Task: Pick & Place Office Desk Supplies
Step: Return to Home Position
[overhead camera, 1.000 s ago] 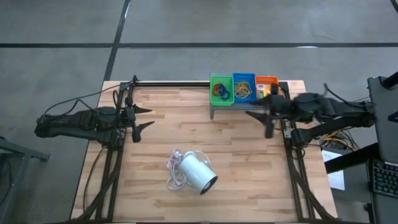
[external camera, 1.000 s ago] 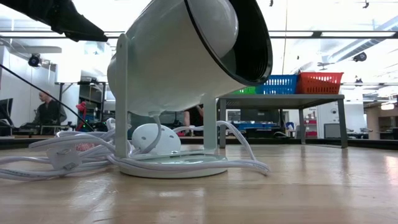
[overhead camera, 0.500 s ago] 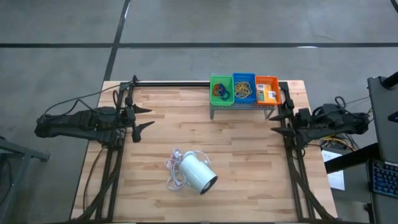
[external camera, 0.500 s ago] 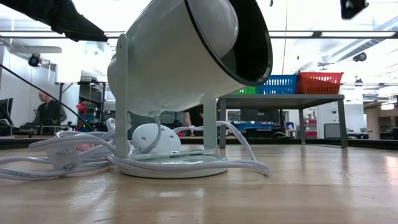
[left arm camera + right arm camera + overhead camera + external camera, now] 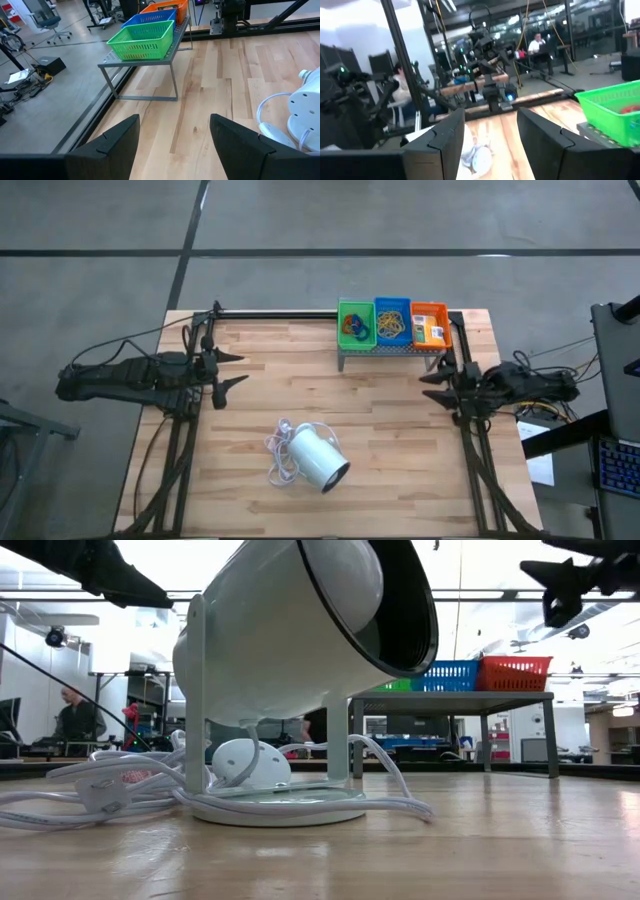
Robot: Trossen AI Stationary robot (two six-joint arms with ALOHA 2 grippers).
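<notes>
Three small trays stand side by side on a grey perforated stand [image 5: 385, 352] at the table's far edge. The green tray [image 5: 356, 325] holds blue and red loops, the blue tray [image 5: 392, 322] tan rubber bands, the orange tray [image 5: 430, 324] small printed boxes. My right gripper [image 5: 428, 380] hangs open near the table's right edge, just nearer than the stand, pointing left. My left gripper [image 5: 242, 368] hangs open at the left edge, pointing right, with nothing between its fingers [image 5: 117, 142]. The green tray [image 5: 142, 40] shows ahead of it.
A big white cylinder lamp [image 5: 318, 458] with a white cord [image 5: 278, 455] lies on the near middle of the table. Bare wood lies between the grippers and in front of the stand. People sit in the room beyond [image 5: 72, 720].
My right gripper has sunk from high beside the orange tray, drawn back toward the table's right edge and rolled a little. It stays open with nothing in it. The trays and the lamp have not moved.
</notes>
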